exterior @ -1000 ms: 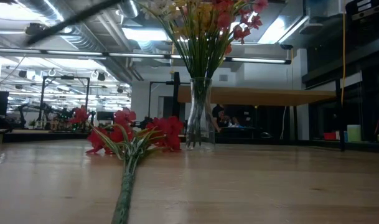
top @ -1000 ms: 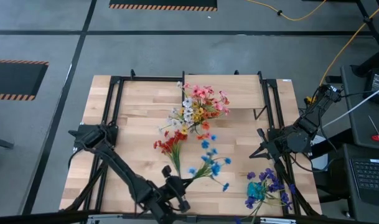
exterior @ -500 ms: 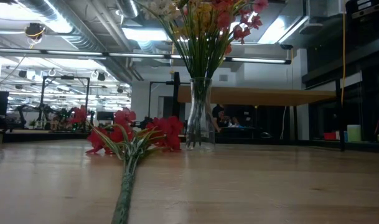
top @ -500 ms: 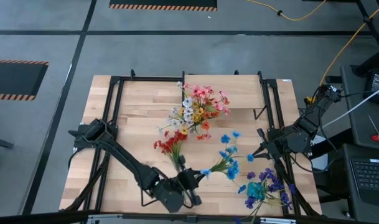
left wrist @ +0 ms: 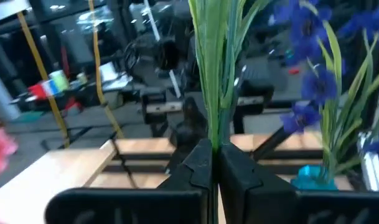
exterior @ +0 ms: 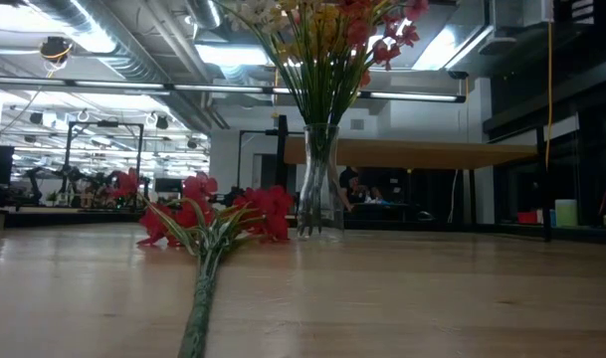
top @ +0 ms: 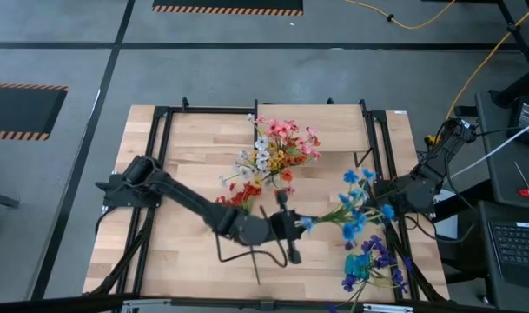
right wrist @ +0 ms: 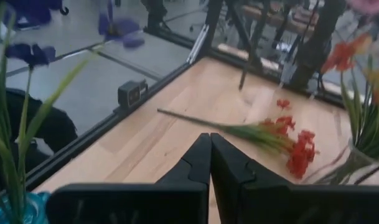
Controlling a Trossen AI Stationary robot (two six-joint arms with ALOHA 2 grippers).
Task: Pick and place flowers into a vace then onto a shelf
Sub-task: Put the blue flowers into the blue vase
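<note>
The left arm stretches high above the surface point(top: 151, 235) from its base at the left edge, elbow bent, reaching toward the middle, and its left pincer point(top: 292, 228) has its fingers pressed together on the green stems of the blue spray point(top: 355, 207), pinching them tight; in the left wrist view the stems point(left wrist: 215, 74) rise straight out of the closed dark fingertips point(left wrist: 198, 165), purple blooms off to one side. That blue spray is held up over the right half of the surface, its heads fanning out toward the right edge, close to the right arm. The right arm waits folded at the right edge, its right pincer point(top: 377, 193) with fingers pressed together on nothing, as the right wrist view shows at the fingertips point(right wrist: 198, 163). The vase point(exterior: 319, 179) stands upright near the middle of the far edge, packed with a mixed bunch point(top: 280, 148) of pink, white, yellow and orange blooms. A red spray point(top: 236, 200) lies flat on the surface just in front of the vase, stem pointing at the near edge. A purple spray point(top: 373, 261) stands in a turquoise vase at the near right corner. The shelf point(top: 377, 132) sits at the far right corner.
</note>
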